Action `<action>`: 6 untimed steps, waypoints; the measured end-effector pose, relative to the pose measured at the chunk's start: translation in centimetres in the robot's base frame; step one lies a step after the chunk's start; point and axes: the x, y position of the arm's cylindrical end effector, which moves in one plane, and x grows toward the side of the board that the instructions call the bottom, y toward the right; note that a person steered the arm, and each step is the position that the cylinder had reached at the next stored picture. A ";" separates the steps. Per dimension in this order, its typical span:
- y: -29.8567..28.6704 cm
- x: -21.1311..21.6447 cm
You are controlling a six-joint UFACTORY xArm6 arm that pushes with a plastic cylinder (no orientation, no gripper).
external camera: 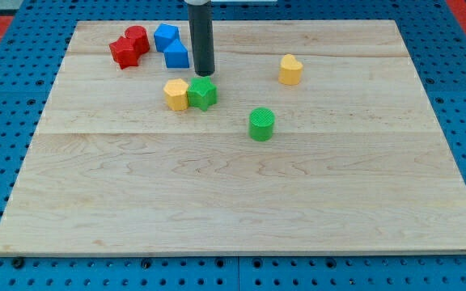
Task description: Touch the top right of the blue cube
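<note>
While rod stood upright, my tip [205, 73] rested just right of blue cube [176, 55] in frame's upper left, above green block [202, 93]; no pincer fitted, so state couldn't be told.

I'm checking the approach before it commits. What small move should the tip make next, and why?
Probably a short slide toward the view's upper left. My tip sits just right of the two blue blocks, above the green block; the upper blue cube-like block is likely the target.
</note>
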 end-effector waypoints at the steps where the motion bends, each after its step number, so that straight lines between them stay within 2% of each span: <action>1: -3.8 -2.2; 3: 1.1 -2.5; 4: 5.0 -7.6; 5: 2.7 -11.2; 6: -5.3 -11.2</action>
